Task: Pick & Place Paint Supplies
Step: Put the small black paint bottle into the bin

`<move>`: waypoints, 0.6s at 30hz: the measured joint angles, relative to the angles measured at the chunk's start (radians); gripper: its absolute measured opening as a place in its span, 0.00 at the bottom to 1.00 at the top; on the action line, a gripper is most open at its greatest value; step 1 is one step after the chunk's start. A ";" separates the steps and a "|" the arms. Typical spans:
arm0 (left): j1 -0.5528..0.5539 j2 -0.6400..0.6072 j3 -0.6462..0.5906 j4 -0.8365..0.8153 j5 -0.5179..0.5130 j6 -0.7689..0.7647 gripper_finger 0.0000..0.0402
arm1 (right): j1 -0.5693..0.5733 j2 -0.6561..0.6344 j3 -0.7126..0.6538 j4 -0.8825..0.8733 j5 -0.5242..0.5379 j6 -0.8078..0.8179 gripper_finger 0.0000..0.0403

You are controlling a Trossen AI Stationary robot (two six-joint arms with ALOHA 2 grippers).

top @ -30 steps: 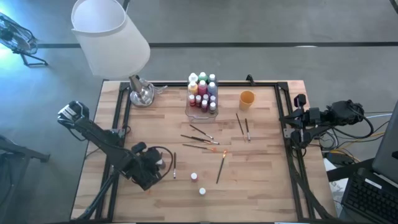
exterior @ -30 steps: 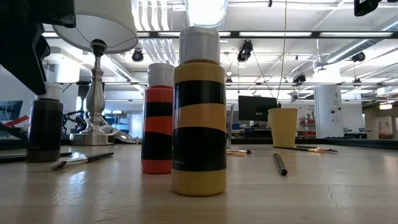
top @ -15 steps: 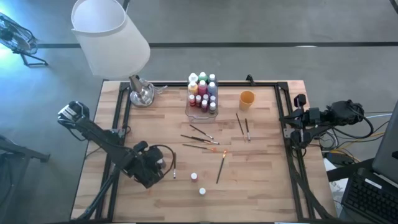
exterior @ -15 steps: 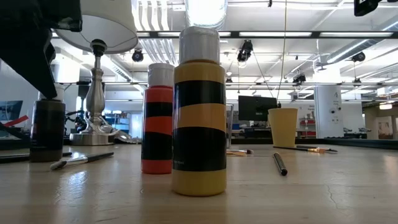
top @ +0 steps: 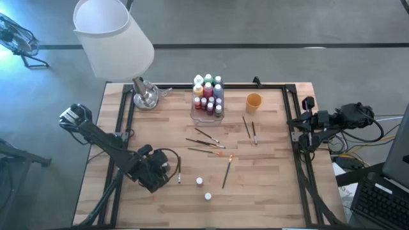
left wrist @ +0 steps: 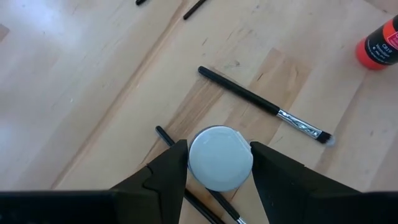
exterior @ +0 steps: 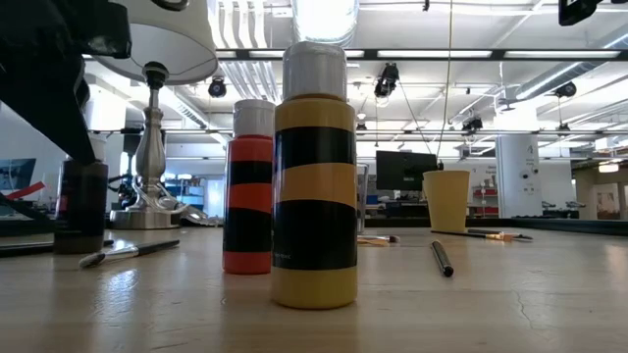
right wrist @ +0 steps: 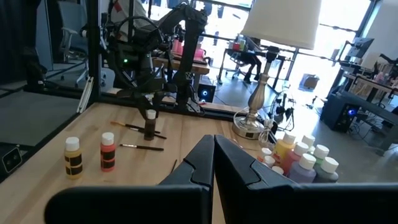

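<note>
Only the left wrist view shows left fingers clamped on a white-capped bottle; right fingers together

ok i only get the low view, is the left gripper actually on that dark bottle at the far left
observer: yes. The left wrist view shows the left gripper with a finger against each side of the dark bottle's white cap.
operator: and the right arm
observer: the right gripper is shut, parked high above the table's right side.
operator: anything under the bottle
observer: a brush runs beneath it on the table.
</note>
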 joint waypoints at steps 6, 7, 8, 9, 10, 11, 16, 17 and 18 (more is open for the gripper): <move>0.000 0.000 0.000 0.002 -0.001 0.018 0.44 | 0.000 0.000 0.000 0.000 0.000 0.000 0.02; 0.000 0.000 0.000 0.002 -0.001 0.018 0.44 | 0.000 0.000 0.000 0.000 0.000 0.000 0.02; 0.000 0.000 0.000 0.002 -0.001 0.018 0.44 | 0.000 0.000 0.000 0.000 0.000 0.000 0.02; 0.000 0.000 0.000 0.002 -0.001 0.019 0.44 | 0.000 0.000 0.000 0.000 0.000 0.000 0.02; 0.000 0.000 0.000 0.002 -0.001 0.019 0.44 | 0.000 0.000 0.000 0.000 0.000 0.000 0.02; 0.000 0.000 0.000 0.002 -0.001 0.019 0.44 | 0.000 0.000 0.000 0.000 0.000 0.000 0.02; 0.000 0.000 0.001 0.002 -0.004 0.023 0.40 | 0.000 0.000 0.000 0.000 0.000 0.000 0.02; 0.000 0.000 0.001 0.003 -0.005 0.027 0.38 | 0.000 0.000 0.000 0.000 0.000 0.000 0.02; 0.000 0.000 0.002 0.006 -0.008 0.034 0.36 | 0.000 0.000 0.000 0.000 0.000 0.000 0.02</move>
